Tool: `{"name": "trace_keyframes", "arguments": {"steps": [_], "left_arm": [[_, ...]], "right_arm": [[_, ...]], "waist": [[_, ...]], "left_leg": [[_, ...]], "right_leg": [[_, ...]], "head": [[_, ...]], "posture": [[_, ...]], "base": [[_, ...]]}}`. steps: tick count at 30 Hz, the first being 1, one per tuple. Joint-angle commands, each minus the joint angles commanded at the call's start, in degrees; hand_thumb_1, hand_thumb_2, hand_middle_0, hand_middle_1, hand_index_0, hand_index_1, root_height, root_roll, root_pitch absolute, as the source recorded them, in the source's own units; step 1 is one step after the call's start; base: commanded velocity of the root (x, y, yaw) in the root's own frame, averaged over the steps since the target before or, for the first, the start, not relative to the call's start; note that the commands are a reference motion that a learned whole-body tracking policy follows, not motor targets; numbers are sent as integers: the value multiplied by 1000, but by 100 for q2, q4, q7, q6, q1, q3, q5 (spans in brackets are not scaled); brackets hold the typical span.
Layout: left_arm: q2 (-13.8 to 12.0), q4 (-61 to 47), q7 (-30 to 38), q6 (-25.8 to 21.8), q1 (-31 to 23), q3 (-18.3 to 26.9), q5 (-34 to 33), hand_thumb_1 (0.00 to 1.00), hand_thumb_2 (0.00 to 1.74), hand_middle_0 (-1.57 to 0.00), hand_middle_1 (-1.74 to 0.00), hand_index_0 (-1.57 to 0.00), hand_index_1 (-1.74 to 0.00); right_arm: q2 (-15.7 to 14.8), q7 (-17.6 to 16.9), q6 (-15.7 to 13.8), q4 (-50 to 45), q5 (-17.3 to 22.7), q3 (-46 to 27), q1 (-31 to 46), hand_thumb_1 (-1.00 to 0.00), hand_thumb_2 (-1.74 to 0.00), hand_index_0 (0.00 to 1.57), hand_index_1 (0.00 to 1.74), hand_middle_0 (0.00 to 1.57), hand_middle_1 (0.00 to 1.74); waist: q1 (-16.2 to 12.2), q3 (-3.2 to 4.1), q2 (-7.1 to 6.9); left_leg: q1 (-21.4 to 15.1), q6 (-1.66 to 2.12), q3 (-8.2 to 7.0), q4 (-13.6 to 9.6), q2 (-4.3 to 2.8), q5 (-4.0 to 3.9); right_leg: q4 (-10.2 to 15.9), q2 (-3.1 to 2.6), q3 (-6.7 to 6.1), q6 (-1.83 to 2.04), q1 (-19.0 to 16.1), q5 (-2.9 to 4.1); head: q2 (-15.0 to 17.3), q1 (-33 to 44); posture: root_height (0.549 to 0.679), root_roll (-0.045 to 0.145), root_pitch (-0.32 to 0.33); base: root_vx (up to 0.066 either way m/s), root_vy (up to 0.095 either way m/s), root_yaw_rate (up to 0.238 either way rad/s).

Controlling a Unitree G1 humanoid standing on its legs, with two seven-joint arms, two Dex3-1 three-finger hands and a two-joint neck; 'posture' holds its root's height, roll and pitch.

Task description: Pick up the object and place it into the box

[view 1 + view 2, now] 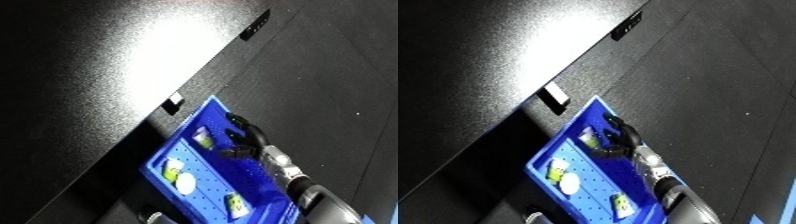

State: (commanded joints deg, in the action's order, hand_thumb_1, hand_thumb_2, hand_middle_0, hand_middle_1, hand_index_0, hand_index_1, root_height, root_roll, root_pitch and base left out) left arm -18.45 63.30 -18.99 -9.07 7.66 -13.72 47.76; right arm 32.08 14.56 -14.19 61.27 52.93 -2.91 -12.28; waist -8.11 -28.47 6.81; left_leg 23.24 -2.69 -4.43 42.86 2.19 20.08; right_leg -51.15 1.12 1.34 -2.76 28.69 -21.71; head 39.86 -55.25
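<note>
A blue bin (589,170) with a perforated floor stands beside the edge of a black table (107,75). Several small items lie in it: a green and white packet (587,136) near the far end, a yellow-green packet (556,172), a white round piece (569,185) and another packet (620,202) at the near end. My right hand (620,134) reaches in over the bin's right rim on its silver forearm (286,167), close to the far packet. Whether it holds anything is hidden. My left hand is partly in view at the bottom edge.
The whole view is tilted. Bright glare covers the table top (178,45). Two brackets (556,97) (631,22) sit on the table's edge. Dark textured floor (718,100) fills the right side.
</note>
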Motion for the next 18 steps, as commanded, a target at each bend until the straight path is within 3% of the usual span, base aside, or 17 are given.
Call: {"name": "trace_keyframes", "arguments": {"steps": [6,12,18], "left_arm": [[-20,-38,46,44,64,-36,-118,0,0,0,0,0,0],[-77,-88,114,75,176,-46,-248,0,0,0,0,0,0],[-183,-152,198,140,280,-26,-402,0,0,0,0,0,0]], "right_arm": [[-128,216,392,-194,-352,323,-80,0,0,0,0,0,0],[-287,495,722,-289,-431,661,-240,0,0,0,0,0,0],[-426,369,840,-428,-859,931,-369,0,0,0,0,0,0]], "waist": [[144,33,-54],[327,37,-149],[493,7,-283]], "left_leg": [[60,24,84,-9,23,-57],[152,53,191,-10,28,-139],[233,52,307,52,5,-183]], "right_leg": [[-20,54,61,-10,-3,-18],[17,141,163,14,-6,25],[-24,256,294,44,-25,35]], "head": [[-52,869],[-85,1965],[-135,3385]], "posture": [[623,77,10],[624,75,11],[624,69,7]], "base": [[-18,-52,123],[-25,-69,88],[-16,-79,86]]}}
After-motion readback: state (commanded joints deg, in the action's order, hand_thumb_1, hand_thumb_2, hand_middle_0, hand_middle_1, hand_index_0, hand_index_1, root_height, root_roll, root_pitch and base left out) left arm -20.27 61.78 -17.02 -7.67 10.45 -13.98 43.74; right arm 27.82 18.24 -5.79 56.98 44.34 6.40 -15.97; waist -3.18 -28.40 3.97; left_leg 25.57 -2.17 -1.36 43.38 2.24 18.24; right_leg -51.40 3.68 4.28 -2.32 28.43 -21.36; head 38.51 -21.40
